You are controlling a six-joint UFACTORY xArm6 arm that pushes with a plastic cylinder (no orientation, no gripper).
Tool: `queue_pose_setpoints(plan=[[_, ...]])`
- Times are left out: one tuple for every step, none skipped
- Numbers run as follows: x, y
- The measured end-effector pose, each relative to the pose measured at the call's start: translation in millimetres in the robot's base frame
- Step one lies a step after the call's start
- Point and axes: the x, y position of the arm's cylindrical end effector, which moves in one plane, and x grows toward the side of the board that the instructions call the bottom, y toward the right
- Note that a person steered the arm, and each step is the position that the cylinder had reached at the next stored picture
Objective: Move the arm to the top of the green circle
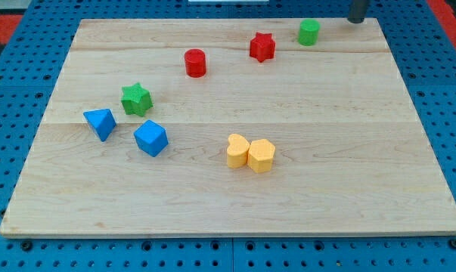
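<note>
The green circle block [308, 32] stands near the top edge of the wooden board [326, 166], right of centre. My tip [357, 20] is a dark rod end at the view's top right, just right of and slightly above the green circle, with a small gap between them. Only the rod's lower end shows; the rest is cut off by the view's top.
A red star [262, 47] lies left of the green circle, a red cylinder [195, 63] further left. A green star [135, 99], a blue triangle [100, 123] and a blue cube [150, 138] sit at the left. Two yellow blocks [250, 153] touch near the middle.
</note>
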Motion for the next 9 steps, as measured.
queue_pose_setpoints(plan=[[0, -24], [1, -72], [3, -94], [18, -62], [27, -28], [0, -41], [0, -54], [0, -77], [1, -74]])
